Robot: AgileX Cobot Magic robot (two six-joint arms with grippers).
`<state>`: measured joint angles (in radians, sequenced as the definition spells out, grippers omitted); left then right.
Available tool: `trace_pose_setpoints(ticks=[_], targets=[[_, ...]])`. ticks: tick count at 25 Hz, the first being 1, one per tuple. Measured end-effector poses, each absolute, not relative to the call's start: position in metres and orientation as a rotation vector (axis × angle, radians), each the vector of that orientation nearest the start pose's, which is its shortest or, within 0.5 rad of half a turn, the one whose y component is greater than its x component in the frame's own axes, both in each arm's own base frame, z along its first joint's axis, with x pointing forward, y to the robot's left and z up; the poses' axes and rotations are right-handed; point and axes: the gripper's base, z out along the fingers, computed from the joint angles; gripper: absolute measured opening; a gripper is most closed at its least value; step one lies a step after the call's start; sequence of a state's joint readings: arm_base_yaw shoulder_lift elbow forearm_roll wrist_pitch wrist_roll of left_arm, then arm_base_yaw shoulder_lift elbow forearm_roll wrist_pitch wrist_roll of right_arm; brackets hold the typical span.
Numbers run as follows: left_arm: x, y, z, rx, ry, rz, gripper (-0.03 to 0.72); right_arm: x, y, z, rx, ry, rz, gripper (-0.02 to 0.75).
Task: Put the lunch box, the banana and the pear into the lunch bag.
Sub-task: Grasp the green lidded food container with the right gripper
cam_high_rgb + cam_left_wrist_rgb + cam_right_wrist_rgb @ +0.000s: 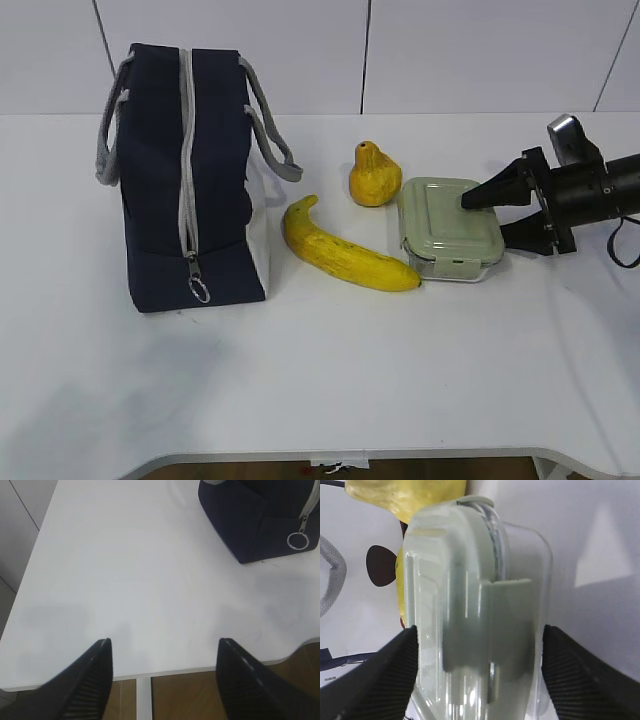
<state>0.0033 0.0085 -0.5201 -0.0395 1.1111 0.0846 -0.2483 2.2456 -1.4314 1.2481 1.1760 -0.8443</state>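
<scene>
The navy lunch bag [160, 170] stands upright at the left with its grey zipper closed down to the ring pull [200, 291]. To its right lie the banana [345, 255], the pear [375, 176] and the green-lidded lunch box [450, 228], all on the table. My right gripper [487, 216] comes in from the right and is open, its fingers straddling the right end of the lunch box [470, 580], one by the lid and one by the clear base. The pear [405, 495] shows behind it. My left gripper [165, 642] is open and holds nothing, near the table's front edge.
The bag's lower corner [250, 525] and ring pull [298, 540] lie at the upper right of the left wrist view. The white table's front edge [150, 672] runs just under the left fingers. The bag's grey handles [275, 135] hang to both sides.
</scene>
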Motion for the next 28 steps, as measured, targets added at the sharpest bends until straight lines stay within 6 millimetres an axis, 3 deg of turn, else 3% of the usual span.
trace_pose_setpoints(ticks=[28], targets=[[-0.0081,-0.0033,0.2789,0.088,2.081,0.006,0.475,0.4234,-0.0195,0.1195,0.160,2.497,1.423,0.575]])
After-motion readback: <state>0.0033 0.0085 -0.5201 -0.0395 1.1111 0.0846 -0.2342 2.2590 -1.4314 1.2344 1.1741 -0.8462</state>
